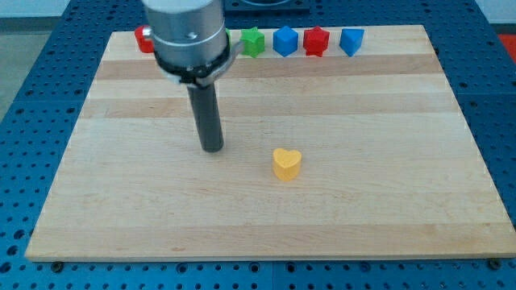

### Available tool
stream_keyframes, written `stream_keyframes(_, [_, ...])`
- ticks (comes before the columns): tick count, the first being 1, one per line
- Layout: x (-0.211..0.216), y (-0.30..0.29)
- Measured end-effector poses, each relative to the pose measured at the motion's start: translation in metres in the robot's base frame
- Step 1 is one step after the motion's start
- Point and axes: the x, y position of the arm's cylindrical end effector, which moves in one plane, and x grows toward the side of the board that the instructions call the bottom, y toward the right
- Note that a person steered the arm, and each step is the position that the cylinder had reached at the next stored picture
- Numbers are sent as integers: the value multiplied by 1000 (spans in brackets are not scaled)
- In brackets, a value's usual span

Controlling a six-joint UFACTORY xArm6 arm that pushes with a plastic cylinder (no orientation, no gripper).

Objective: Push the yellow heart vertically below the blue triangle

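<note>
A red block (pixel 144 39), its shape mostly hidden behind the arm, sits at the top-left of the pale wooden board (pixel 121 201), which lies on a blue perforated table (pixel 24 121). Just to its right the arm's grey cylindrical housing (pixel 190 36) drops into view, ending in a straight dark rod; there are no fingers to spread or close, only my tip (pixel 212 149), which rests on bare wood left of centre, touching no block. The yellow heart (pixel 286 163) stands near the board's middle, to the right of my tip and slightly lower in the view, clearly apart from it. Along the top edge, continuing rightward, a green star-like block (pixel 254 42), a blue block of roughly hexagonal outline (pixel 285 41), a red star-like block (pixel 317 42) and the blue triangle (pixel 351 40) form a row. The heart lies well below that row, left of the triangle.
</note>
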Motion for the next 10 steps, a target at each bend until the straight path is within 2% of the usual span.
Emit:
stream_keyframes(2, [61,27])
stream_keyframes(3, [65,60])
stream_keyframes(10, [-29,186])
